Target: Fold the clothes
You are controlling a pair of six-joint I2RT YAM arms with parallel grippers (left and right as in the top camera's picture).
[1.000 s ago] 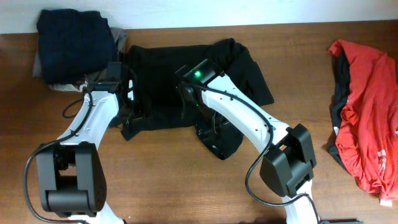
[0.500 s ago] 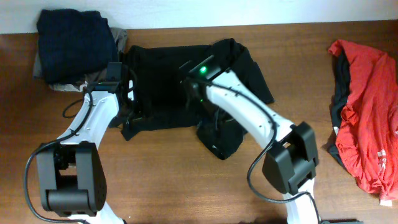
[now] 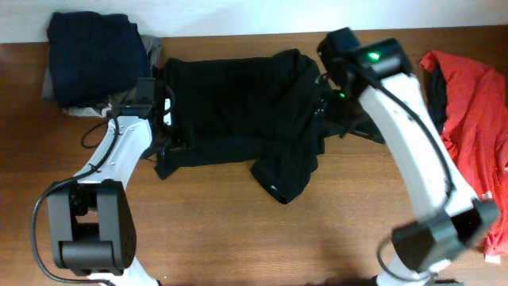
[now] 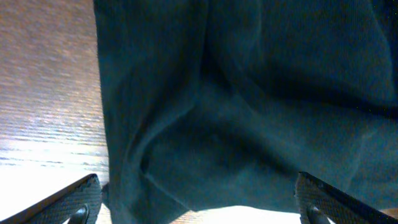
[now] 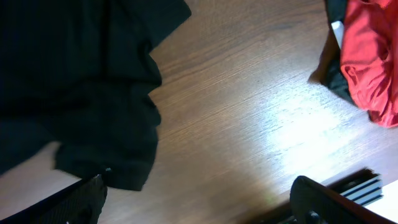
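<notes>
A large black garment (image 3: 230,115) lies rumpled across the middle of the table, one corner trailing toward the front (image 3: 282,179). My left gripper (image 3: 164,127) is at its left edge. In the left wrist view the black garment (image 4: 249,106) fills most of the frame, and the left gripper (image 4: 199,208) is open over its hem. My right gripper (image 3: 340,107) hovers at the garment's right side. In the right wrist view the right gripper (image 5: 199,202) is open over bare wood, beside the black garment (image 5: 74,81). A red garment (image 3: 468,135) lies at the far right.
A folded navy garment (image 3: 95,44) sits on a grey one (image 3: 57,89) at the back left corner. The red garment (image 5: 373,62) shows at the top right of the right wrist view. Brown wood table (image 3: 206,230) runs along the front.
My right arm has swung from the middle of the black garment to its right side, and its jaws have opened wider. The left arm has stayed put.
</notes>
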